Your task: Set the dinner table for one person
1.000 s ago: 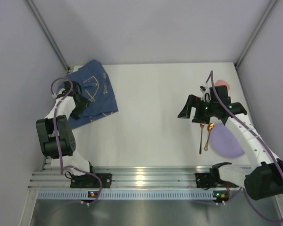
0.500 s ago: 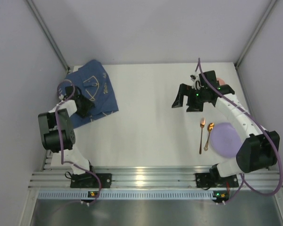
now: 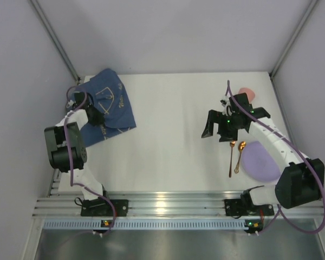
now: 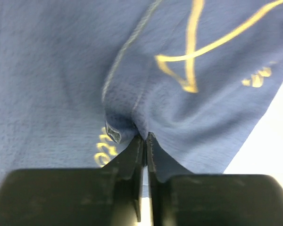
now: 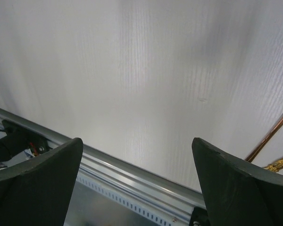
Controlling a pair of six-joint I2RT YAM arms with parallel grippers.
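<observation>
Two arms reach over the white table [image 3: 168, 135], which lies beneath everything. The left fingers [image 4: 132, 162] are pinched together on a fold of the blue placemat [image 4: 61, 70] at the far-left corner. The right fingers [image 5: 37, 174] stand wide apart above bare table, near a copper fork [image 3: 231, 162].

This looks like a robotics lab test cell, not a home. A plain white tabletop [image 3: 173, 135] is boxed in by bare pale grey panel walls [image 3: 173, 32] that meet at aluminium corner posts [image 3: 54, 39]. A left arm [image 3: 65, 149] and a right arm [image 3: 276, 143], both trailing purple cables, are bolted to a ribbed aluminium rail [image 3: 168, 205] along the near edge.
</observation>
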